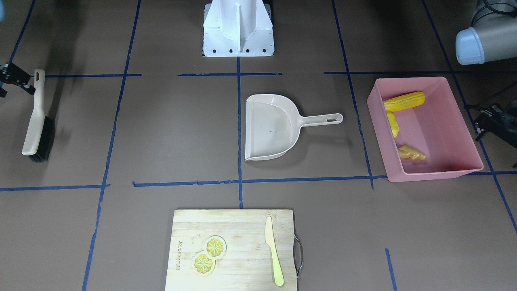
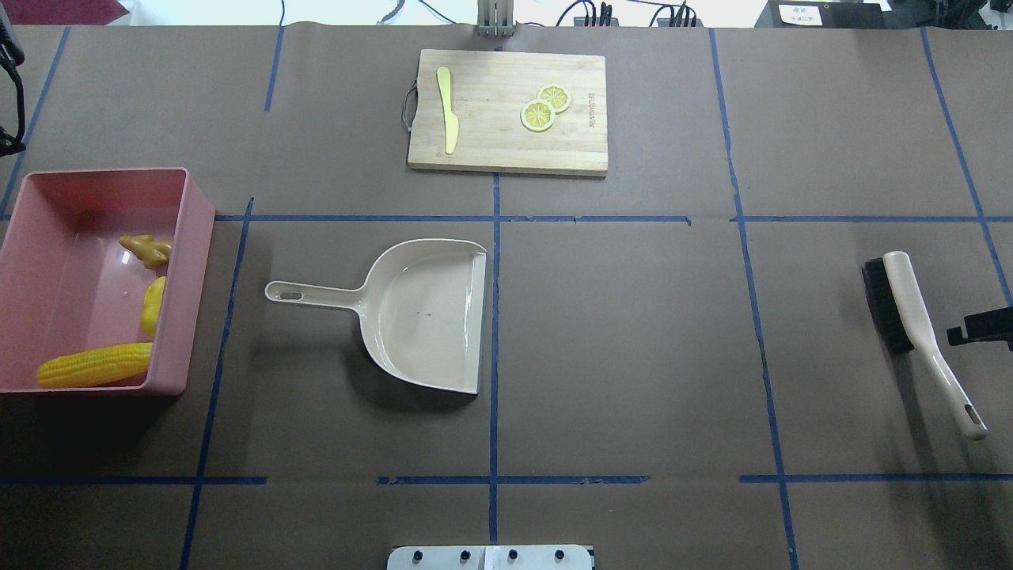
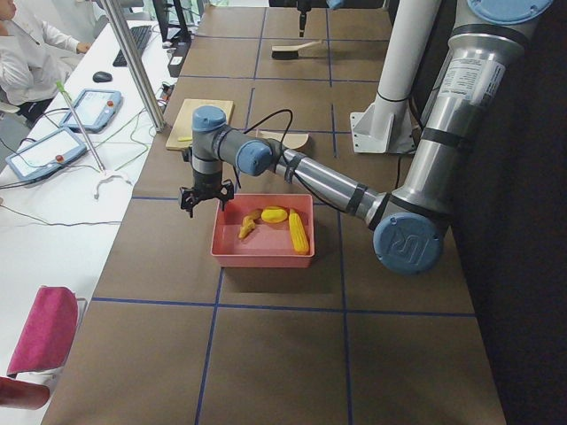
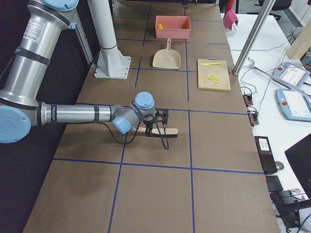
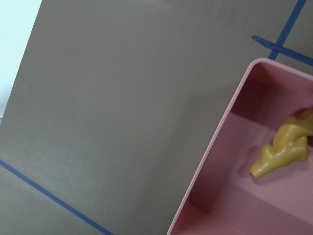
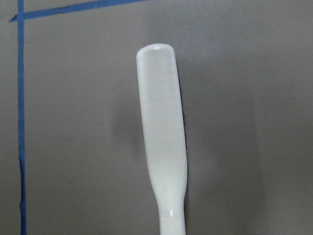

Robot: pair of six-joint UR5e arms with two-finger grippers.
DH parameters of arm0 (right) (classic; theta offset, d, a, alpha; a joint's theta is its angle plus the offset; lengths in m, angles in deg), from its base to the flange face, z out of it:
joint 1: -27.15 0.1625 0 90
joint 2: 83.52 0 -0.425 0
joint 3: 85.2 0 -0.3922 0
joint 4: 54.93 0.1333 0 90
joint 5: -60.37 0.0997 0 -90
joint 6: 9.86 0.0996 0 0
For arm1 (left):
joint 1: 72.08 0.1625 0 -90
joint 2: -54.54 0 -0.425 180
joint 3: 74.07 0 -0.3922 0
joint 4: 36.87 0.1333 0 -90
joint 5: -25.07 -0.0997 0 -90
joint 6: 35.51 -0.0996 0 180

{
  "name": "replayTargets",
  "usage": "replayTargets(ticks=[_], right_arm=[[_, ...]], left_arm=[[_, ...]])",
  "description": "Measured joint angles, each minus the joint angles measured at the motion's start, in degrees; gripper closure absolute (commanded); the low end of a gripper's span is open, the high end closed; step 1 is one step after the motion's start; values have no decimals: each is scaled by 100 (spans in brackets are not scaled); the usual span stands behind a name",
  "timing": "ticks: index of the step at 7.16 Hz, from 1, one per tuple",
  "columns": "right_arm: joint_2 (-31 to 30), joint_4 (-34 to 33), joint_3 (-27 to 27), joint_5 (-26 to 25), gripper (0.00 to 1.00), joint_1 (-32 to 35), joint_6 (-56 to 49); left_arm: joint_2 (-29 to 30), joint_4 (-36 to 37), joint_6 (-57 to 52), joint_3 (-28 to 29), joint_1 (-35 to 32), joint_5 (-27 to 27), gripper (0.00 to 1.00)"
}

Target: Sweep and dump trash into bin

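The pink bin (image 1: 428, 176) stands at my left side and also shows in the overhead view (image 2: 194, 261). Inside lie the corn cob (image 1: 404, 101), the potato lump (image 1: 392, 124) and the ginger root (image 1: 411, 152). The ginger root also shows in the left wrist view (image 5: 283, 149). The beige dustpan (image 1: 270, 125) lies empty mid-table. My left gripper (image 1: 482, 123) hovers open and empty just outside the bin. The brush (image 1: 38, 121) lies flat at my right side. My right gripper (image 1: 24, 81) is open above its handle (image 6: 161, 122), apart from it.
A wooden cutting board (image 1: 242, 242) with two lemon slices (image 1: 215, 246) and a pale yellow knife (image 1: 274, 250) lies at the table's far edge. The white robot base (image 1: 238, 28) stands at the near edge. Blue tape lines cross the brown table.
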Motion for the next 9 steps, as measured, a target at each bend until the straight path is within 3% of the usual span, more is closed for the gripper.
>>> replayTargets(ticks=[2,6,7,9], right_arm=[[69,-277,-10,131,0,345,-262],[815,-2850,-33,124,0,1425,-2924],[1002,-3338,-70,110,0,1603,-3367],[1225,-3705,-226,105,0,1736,-3646]], left_arm=[[-291,16,1003,47,-199,325,0],[-553,22,2013,955,-1328,1569,0],[-569,20,2417,1039,-1476,1752,0],[-691,-27,2883,1047,-1558,1933,0]])
